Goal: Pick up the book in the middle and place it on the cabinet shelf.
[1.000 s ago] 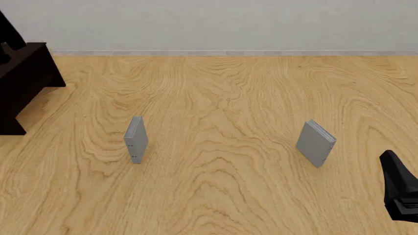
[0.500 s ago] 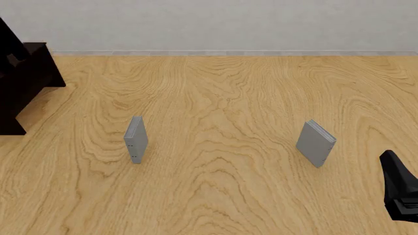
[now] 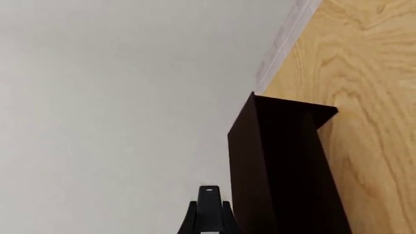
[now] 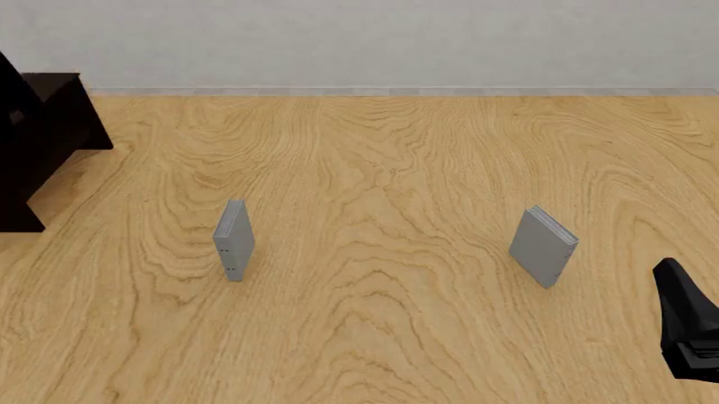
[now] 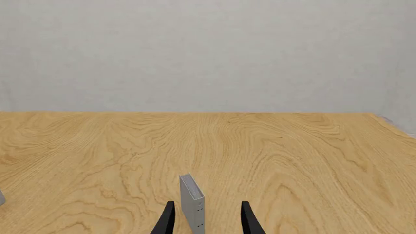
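Observation:
The book is visible in the left wrist view. The cabinet shelf stands at the table's far left, very dark brown; the left wrist view shows its side and top edge against the wall. My left gripper is beside the cabinet, fingers closed on the black book. In the front view, a black shape at the left edge merges with the cabinet. My right gripper is open, low at the near right, and only its black body shows in the front view. A thin light-grey book stands well ahead of its fingers.
Two thin light-grey books stand upright on the wooden table: one left of centre, one at the right. A pale wall runs along the table's far edge.
The black shape at the front view's upper left edge has sunk lower against the cabinet. The grey books and right arm have not moved.

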`<action>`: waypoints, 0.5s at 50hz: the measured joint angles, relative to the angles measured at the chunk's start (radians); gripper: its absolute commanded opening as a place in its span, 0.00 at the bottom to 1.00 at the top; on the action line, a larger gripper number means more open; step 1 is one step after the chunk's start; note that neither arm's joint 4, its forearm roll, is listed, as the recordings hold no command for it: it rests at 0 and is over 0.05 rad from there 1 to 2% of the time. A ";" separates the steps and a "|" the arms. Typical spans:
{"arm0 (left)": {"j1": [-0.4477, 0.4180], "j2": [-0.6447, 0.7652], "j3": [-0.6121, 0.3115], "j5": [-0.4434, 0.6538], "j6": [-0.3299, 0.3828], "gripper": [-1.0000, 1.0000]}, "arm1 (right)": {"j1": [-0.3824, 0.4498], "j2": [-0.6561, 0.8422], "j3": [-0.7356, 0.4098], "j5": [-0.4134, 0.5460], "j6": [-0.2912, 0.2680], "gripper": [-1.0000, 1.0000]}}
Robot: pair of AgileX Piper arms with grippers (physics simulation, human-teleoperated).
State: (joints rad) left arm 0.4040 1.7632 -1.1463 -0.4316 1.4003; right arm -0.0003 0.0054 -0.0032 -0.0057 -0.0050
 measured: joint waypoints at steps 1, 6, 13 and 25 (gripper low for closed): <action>0.000 0.002 0.000 0.000 -0.001 0.00 | 0.000 0.000 0.000 0.000 0.000 1.00; -0.001 0.010 0.001 -0.004 -0.007 0.00 | 0.000 0.000 0.000 0.000 0.000 1.00; -0.005 0.024 0.001 -0.008 -0.016 0.00 | 0.000 0.000 0.000 0.000 0.000 1.00; -0.010 0.042 -0.010 0.014 -0.044 1.00 | 0.000 0.000 0.000 0.000 0.000 1.00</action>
State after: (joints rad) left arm 0.3944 1.8056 -1.1568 -0.4173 1.3567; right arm -0.0004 0.0053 -0.0032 -0.0057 -0.0050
